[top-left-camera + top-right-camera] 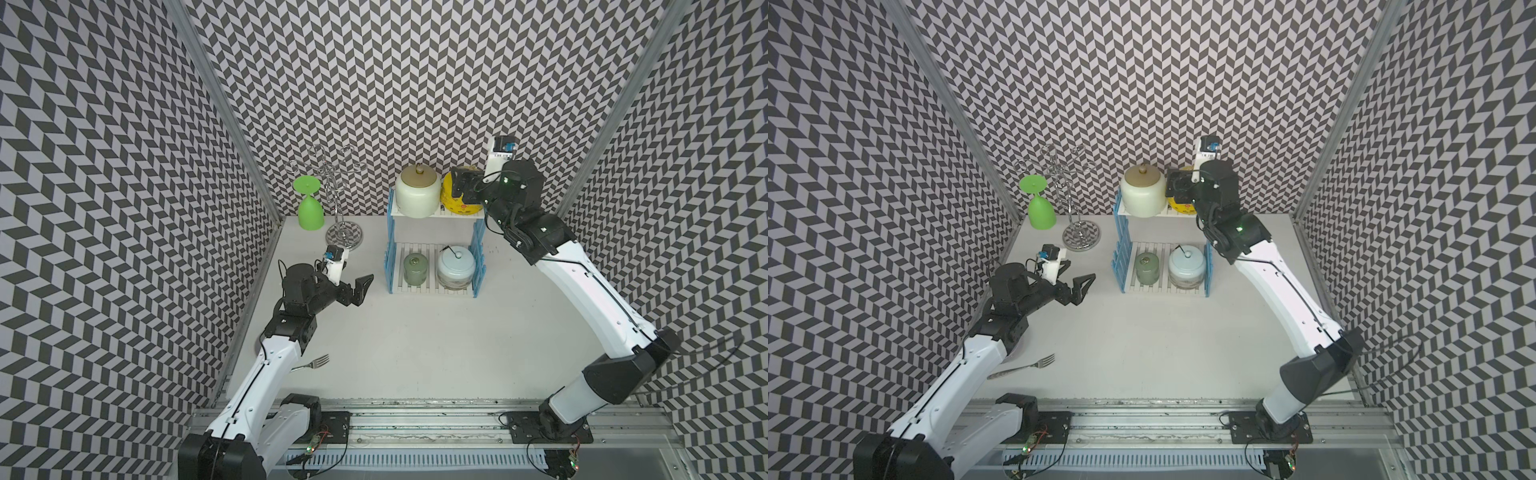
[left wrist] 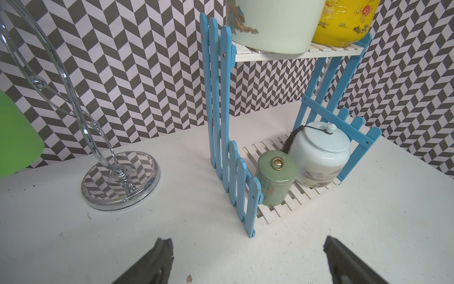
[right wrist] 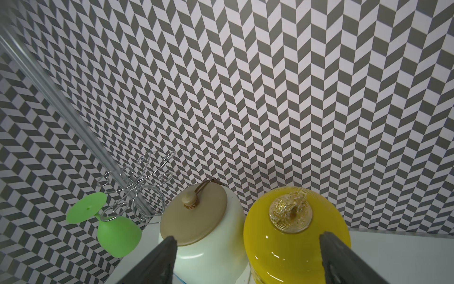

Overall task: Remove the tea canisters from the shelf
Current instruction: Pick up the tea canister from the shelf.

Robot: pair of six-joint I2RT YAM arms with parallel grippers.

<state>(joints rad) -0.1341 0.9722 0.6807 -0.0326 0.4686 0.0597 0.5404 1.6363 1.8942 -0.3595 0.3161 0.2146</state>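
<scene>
1. All four tea canisters stood on the shelf (image 1: pixel 391 257). The cream canister (image 1: pixel 417 191) and yellow canister (image 1: pixel 449 198) sat close together on the upper tier, cream to the left. The sage green canister (image 1: pixel 415 269) and pale blue canister (image 1: pixel 456 266) sat on the lower tier, sage to the left.
2. None had come off, so I judged the task to be at its first pick.
3. The right hand (image 3: pixel 248 238) hovered over the yellow canister, fingers spread wide and gripping nothing. The next move seemed to call for centring on that jar and lowering to span it, without a finger catching the cream neighbour.
4. The left hand (image 1: pixel 362 290), also spread and empty, hung well above the worktop (image 1: pixel 415 353), left of the shelf. The blue picket side barred a sideways reach, so the lower jars would likely have to leave by the open near front.
5. Bare worktop near of the shelf offered set-down room. The green goblet (image 1: pixel 309 208) and chrome stand (image 1: pixel 336 199) crowded the far left, a fork (image 1: pixel 311 365) lay near left, and the wall stood close behind.
</scene>
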